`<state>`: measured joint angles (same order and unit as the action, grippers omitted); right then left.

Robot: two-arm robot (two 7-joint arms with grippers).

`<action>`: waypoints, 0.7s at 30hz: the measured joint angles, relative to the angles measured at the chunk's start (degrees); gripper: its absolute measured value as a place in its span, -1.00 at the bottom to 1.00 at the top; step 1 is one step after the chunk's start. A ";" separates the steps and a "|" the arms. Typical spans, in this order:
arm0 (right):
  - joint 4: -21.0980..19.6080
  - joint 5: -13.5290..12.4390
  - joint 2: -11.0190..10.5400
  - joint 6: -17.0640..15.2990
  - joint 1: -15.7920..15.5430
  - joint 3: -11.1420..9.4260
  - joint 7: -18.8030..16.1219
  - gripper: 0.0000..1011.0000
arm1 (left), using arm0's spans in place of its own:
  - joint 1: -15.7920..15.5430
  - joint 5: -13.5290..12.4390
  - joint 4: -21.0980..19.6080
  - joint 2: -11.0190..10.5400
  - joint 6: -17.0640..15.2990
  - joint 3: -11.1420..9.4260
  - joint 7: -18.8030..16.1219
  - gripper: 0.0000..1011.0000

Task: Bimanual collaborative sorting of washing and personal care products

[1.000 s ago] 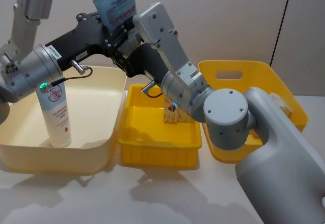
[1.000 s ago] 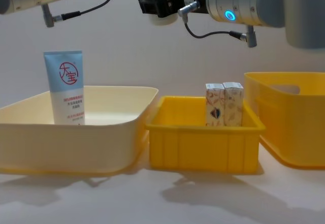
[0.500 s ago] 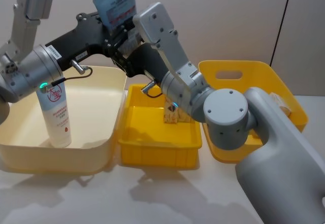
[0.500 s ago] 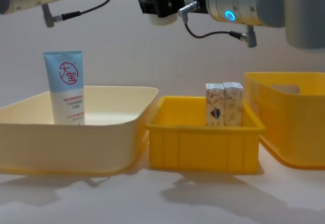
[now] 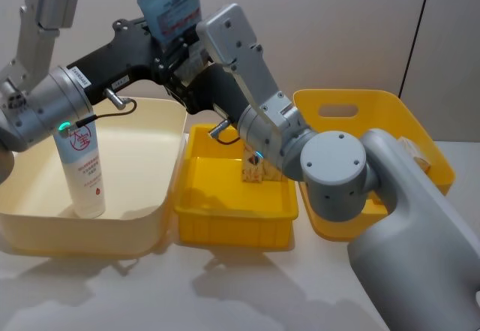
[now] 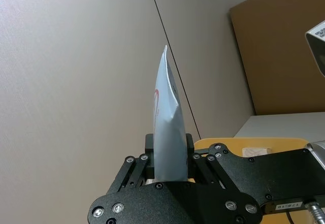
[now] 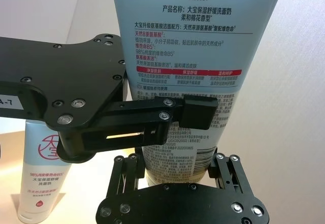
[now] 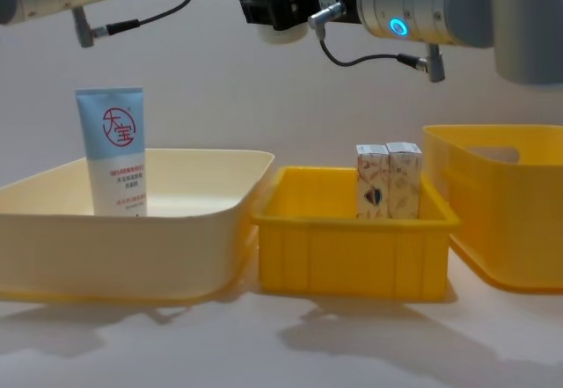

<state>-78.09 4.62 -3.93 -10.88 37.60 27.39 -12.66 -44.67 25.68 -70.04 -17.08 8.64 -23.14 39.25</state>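
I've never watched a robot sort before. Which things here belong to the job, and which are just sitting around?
Part of the job:
- light-blue pouch, held up by both end effectors
- light-blue tube standing in the cream tub
- two cartons in the small yellow bin

Just there:
- cardboard box by the wall

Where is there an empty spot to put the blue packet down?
The cream tub has bare floor right of the standing tube. The small yellow bin is bare at its front and left; the cartons crowd its back right corner.
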 joint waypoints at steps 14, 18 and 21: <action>0.00 0.00 0.00 0.00 0.00 0.00 0.00 0.28 | 0.00 0.00 0.00 0.00 0.00 0.00 0.00 0.34; 0.05 0.00 0.08 0.06 0.02 -0.01 0.00 0.28 | 0.00 0.00 0.00 0.00 0.00 0.00 0.00 0.57; 0.31 0.15 0.23 0.42 0.30 -0.09 0.22 0.28 | 0.00 0.00 0.00 0.00 0.00 0.00 0.00 0.75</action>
<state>-77.77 4.77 -3.70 -10.46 37.91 27.30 -12.44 -44.67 25.68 -70.04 -17.08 8.63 -23.13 39.25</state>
